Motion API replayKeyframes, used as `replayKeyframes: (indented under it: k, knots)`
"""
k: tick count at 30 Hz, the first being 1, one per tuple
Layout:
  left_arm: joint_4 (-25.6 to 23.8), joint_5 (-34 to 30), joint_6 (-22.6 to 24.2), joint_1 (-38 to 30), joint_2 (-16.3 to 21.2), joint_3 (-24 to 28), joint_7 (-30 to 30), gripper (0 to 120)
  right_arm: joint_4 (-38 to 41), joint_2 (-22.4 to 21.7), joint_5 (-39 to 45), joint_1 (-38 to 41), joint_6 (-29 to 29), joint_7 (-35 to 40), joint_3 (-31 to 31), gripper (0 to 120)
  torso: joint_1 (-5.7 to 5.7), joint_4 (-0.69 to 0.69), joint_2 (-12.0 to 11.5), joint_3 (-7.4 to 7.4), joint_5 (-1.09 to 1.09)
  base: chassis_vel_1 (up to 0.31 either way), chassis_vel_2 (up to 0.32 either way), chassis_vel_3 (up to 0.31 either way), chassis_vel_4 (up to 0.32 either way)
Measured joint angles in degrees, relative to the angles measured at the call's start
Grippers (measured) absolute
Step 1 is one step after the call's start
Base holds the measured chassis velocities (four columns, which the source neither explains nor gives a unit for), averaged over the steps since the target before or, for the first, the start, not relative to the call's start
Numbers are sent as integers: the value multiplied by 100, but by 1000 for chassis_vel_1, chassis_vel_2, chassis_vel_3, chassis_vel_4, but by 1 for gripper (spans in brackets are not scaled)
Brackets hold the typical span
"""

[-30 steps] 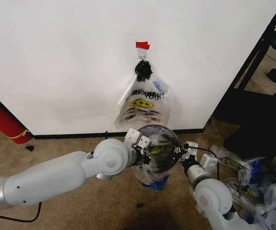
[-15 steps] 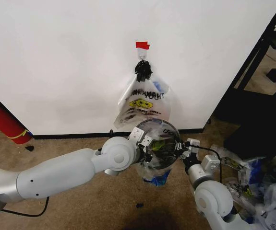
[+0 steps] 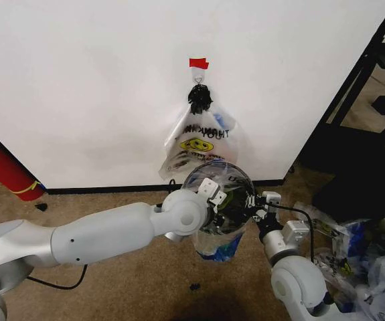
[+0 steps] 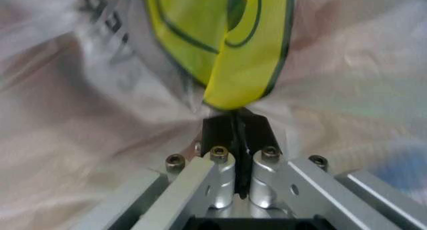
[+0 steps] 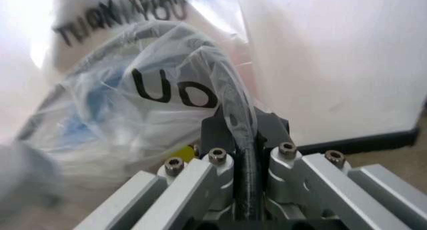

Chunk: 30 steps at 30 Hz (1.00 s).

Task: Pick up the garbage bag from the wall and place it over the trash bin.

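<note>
The garbage bag (image 3: 217,200) is held stretched over the trash bin (image 3: 220,231) below the wall (image 3: 98,87). The left pincer (image 3: 220,198), down inside the bin's mouth, is clamped on the film; the right pincer (image 3: 254,202), at 3 o'clock, pinches film and rim together.

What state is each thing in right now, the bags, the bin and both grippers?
garbage bag: pinched at the rim on the right side only, spread over the bin's mouth.
trash bin: draped in plastic.
left gripper: shut on the garbage bag.
right gripper: shut on the garbage bag at the bin's rim.
smiley bag: hanging from the wall hook.
</note>
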Motion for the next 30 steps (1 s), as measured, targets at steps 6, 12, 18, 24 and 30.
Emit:
replayKeyframes:
  k: [6, 12, 18, 24, 30]
  knots:
    - [432, 98, 0, -100, -298, 83, 30, 0, 69, 2, 63, -19, 19, -44, -18, 1, 0, 0, 0, 0, 0, 0, 0, 0, 0]
    - [632, 115, -1, -169, -488, 180, 44, 0, 141, -20, 70, -18, 20, -46, -8, 1, 0, 0, 0, 0, 0, 0, 0, 0, 0]
    - [804, 210, -1, -109, -601, 212, 45, 0, 239, -42, 147, -23, 12, -37, 26, 1, 0, 0, 0, 0, -1, 0, 0, 0, 0]
    - [1020, 284, -1, -98, -673, 216, 77, 0, 370, -47, 169, -80, 10, -65, 45, 1, 0, 0, 0, 0, -1, 0, 0, 0, 0]
    - [1160, 333, -1, -55, -734, 200, 91, 0, 417, -52, 173, -110, 9, -93, 39, 1, 0, 0, 0, 0, -1, 0, 0, 0, 0]
